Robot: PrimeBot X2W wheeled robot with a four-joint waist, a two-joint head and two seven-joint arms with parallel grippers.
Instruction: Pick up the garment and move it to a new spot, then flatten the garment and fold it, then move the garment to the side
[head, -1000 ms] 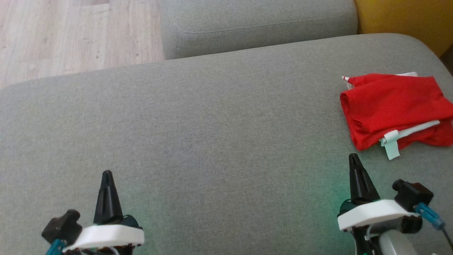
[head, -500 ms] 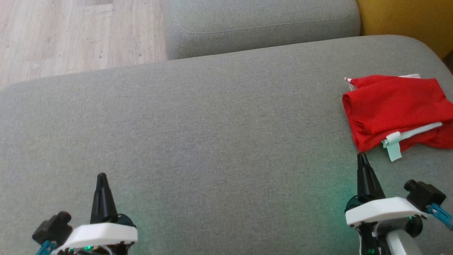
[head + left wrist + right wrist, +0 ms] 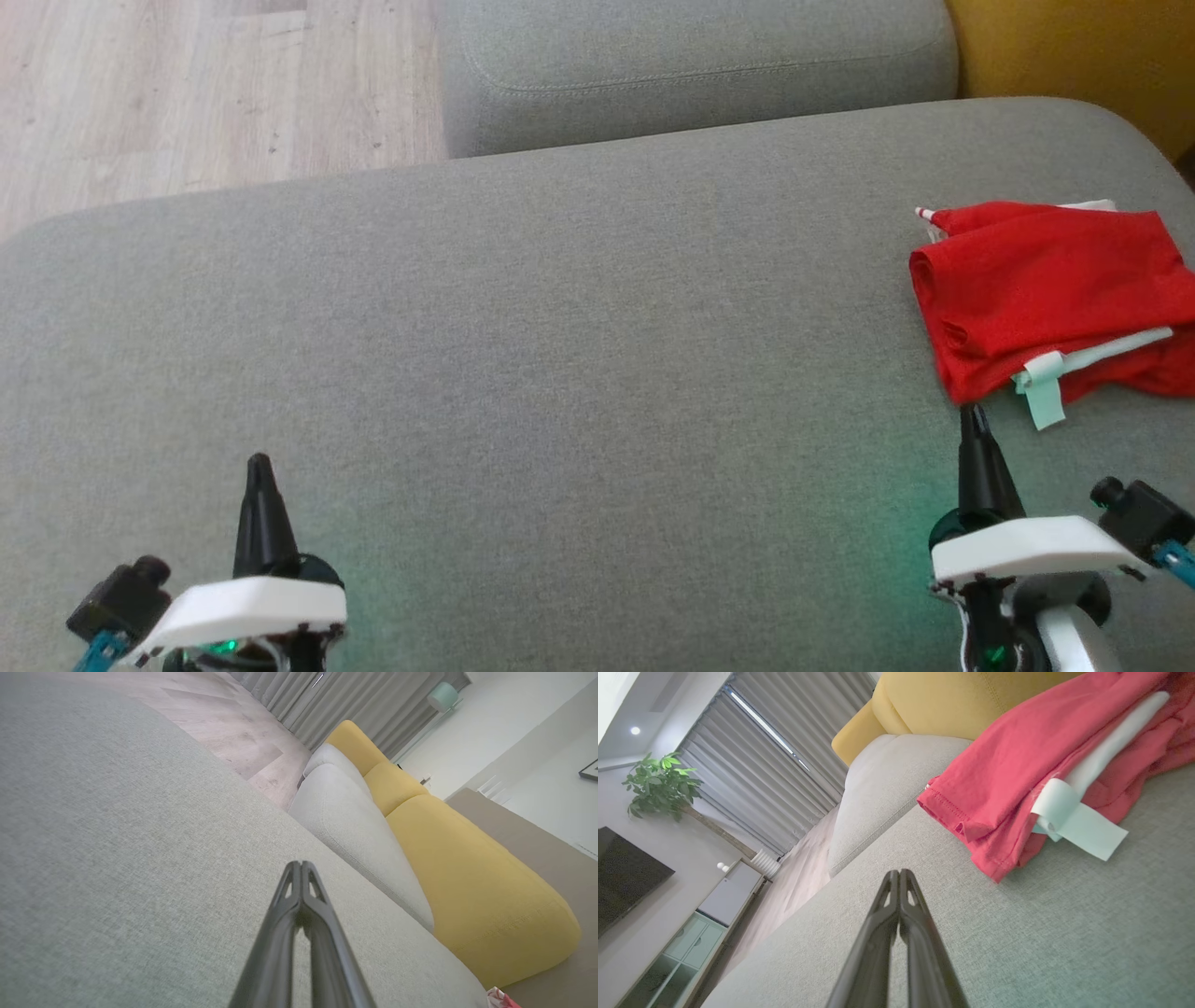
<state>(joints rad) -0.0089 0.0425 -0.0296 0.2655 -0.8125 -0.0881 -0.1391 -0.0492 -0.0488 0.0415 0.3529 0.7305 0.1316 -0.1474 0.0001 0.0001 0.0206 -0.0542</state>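
Over on the far left, pale wood floor [image 3: 187, 93] runs beyond the grey seat [image 3: 560, 373]. Low on the left, the left gripper [image 3: 260, 465] hangs above the bare fabric, and its wrist view shows the two dark fingers pressed together at the tips, jaws closed on nothing. Across the middle it's plain grey weave, with a second grey cushion [image 3: 691, 65] butting up at the far side. Now to the lower right: the right gripper [image 3: 974, 415] points up the picture, jaws closed and empty too, its tip just beside the near left corner of the garment [image 3: 1046, 280]. The right wrist view shows a gap of seat between the two, so no contact. The garment lies at the right end of the seat, running off the head view's right edge. It's bright red, gathered into a rough, layered bundle, with a soft rolled fold down its left side. The wrist view picks out a stitched hem along that left side and a small flap turned up at the corner. A white band [image 3: 1102, 347] runs across the near part, and from its left end a pale tab [image 3: 1043, 403] pokes out over the red edge onto the grey. A red-and-white striped bit shows at the far left corner, and a sliver of white peeks out along the far edge. Behind it, at the top right, sits a yellow cushion [image 3: 1074, 56].
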